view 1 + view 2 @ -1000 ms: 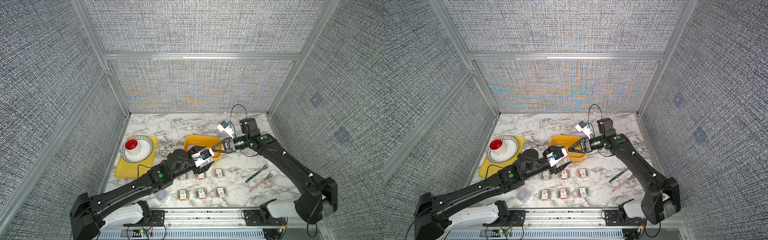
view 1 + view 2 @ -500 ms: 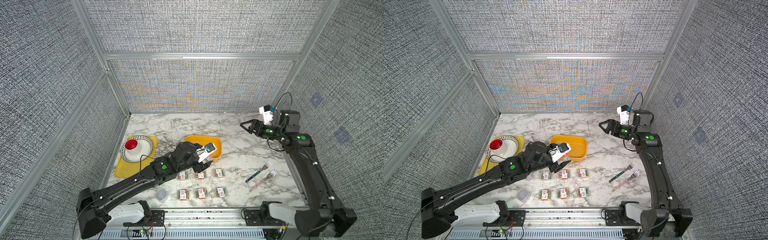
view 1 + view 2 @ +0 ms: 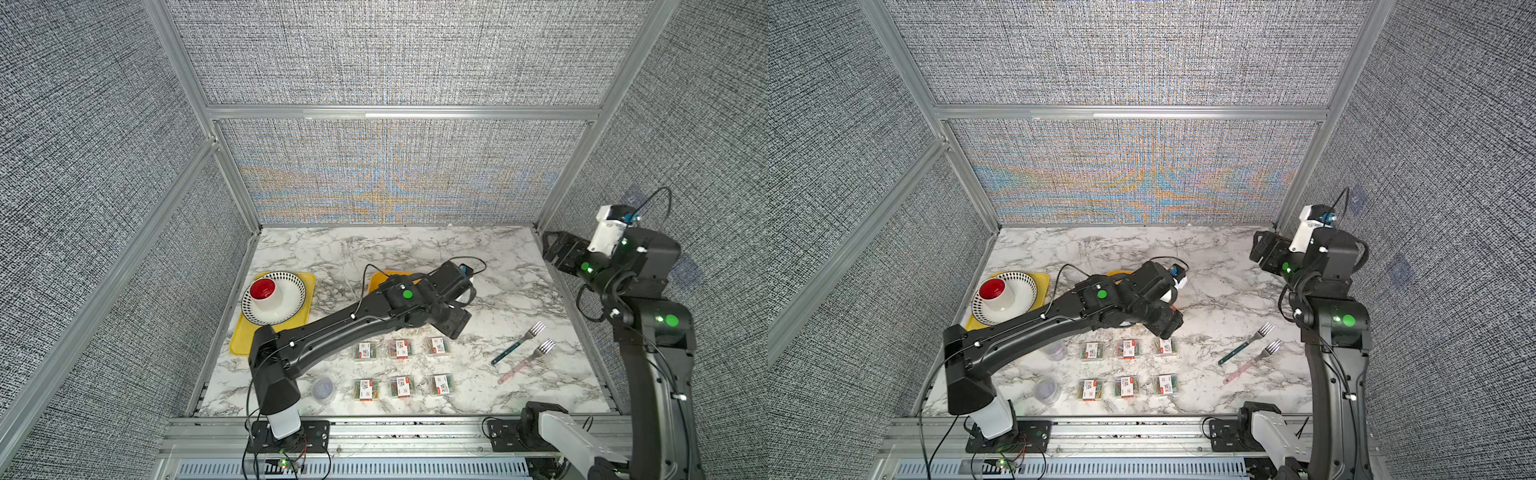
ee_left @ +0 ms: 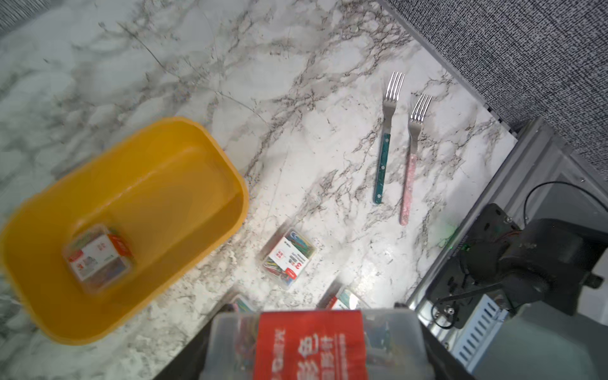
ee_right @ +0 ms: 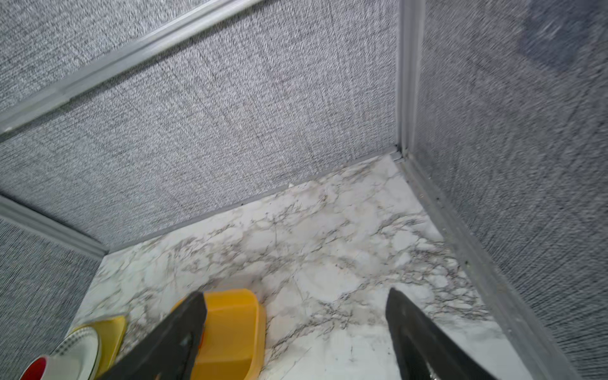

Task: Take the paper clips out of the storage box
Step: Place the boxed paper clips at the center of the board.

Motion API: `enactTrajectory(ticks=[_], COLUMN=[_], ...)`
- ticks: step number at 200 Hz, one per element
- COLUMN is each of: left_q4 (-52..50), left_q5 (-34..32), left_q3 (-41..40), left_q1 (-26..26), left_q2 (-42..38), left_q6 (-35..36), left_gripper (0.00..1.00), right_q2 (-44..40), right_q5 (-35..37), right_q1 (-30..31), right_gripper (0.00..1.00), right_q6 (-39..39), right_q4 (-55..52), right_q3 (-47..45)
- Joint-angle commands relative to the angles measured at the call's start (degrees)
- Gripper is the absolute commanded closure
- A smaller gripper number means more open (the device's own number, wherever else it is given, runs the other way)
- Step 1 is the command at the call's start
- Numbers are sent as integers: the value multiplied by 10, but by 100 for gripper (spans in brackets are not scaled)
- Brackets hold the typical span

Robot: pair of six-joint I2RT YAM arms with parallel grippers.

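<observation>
My left gripper (image 4: pixel 316 358) is shut on a clear paper clip case with a red label (image 4: pixel 309 342). It hangs over the table just right of the yellow storage box (image 4: pixel 184 184) and behind the rows of cases. One more case (image 4: pixel 98 256) lies inside the box. In both top views the left arm hides most of the box (image 3: pixel 380 277). Several cases (image 3: pixel 400 348) lie in two rows on the marble, with a round tub (image 3: pixel 323 389) beside them. My right gripper (image 5: pixel 296 294) is open and empty, raised at the far right wall (image 3: pixel 557 249).
Two forks, one teal-handled (image 3: pixel 517 343) and one pink-handled (image 3: pixel 525 363), lie right of the cases. A flat yellow tray (image 3: pixel 245 345) at the left holds a spotted plate (image 3: pixel 291 291) and a red bowl (image 3: pixel 262 289). Two round tubs (image 3: pixel 1054 349) show in a top view.
The right arm pulled away from the box up to the far right wall, jaws spreading wider. My left gripper carried its case from over the box, rightward and toward the front.
</observation>
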Motion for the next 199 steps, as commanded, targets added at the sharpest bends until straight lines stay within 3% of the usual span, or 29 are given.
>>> enactTrajectory(ticks=[1, 46, 112, 199], left_q4=[-35, -39, 8, -52], left_q5=[5, 40, 66, 67], left_q3=[39, 112, 152, 286], left_q1=[-13, -23, -23, -17], left_q2=[39, 144, 253, 383], left_q6=[-118, -205, -306, -350], left_gripper=[71, 71, 81, 80], right_q2=[-16, -48, -113, -137], right_q5=[87, 147, 265, 287], right_q1=[-1, 7, 50, 72], right_gripper=[12, 11, 10, 9], right_q6=[-8, -13, -34, -42], right_q4=[-2, 10, 37, 50], right_q3=[8, -3, -41, -79])
